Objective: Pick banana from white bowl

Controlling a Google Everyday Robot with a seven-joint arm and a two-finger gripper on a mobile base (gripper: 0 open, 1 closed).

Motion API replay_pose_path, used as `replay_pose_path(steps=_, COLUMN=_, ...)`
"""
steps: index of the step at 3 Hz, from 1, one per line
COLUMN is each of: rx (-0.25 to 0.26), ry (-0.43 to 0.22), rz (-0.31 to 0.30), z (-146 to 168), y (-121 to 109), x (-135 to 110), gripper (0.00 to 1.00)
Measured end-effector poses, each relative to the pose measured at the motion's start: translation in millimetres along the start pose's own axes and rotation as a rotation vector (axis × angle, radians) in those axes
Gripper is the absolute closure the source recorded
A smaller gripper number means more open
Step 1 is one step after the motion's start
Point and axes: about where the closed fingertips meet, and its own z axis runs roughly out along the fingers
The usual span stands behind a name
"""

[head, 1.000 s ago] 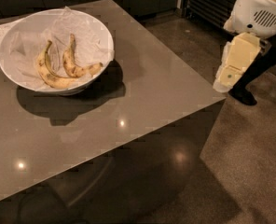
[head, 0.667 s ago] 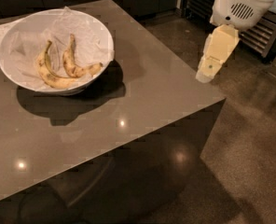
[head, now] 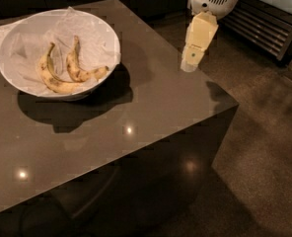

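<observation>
Leftward and farther away since a second ago, the gripper (head: pixel 190 64) now hangs at the right edge of the counter (head: pixel 151 107), having been out over the floor.

It points down with its cream body tilted, well apart from the white bowl (head: pixel 10 31), and whether the jaws are apart or together cannot be told. The bowl stands at the counter's far left, lined with crumpled white paper (head: pixel 91 28), in the same place as before. The banana (head: pixel 77 69), brown-speckled and bent like a hook, lies inside the bowl on the paper, its blunt tip toward the right rim. A second, longer banana (head: pixel 57 86) curves just beside it on the left, the two touching near their lower ends.
</observation>
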Motion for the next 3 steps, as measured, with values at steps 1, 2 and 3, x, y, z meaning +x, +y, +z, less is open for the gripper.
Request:
replay_pose_path(steps=1, rx=0.022, ry=-0.020, rz=-0.003, z=0, y=-5, x=-6, gripper=0.00)
replay_pose_path(steps=2, rx=0.024, ry=-0.050, rz=-0.048, z=1, y=-5, x=-37, gripper=0.00)
replay_pose_path(steps=3, rx=0.014, ry=-0.036, rz=-0.113, z=5, y=-4, x=-78, gripper=0.00)
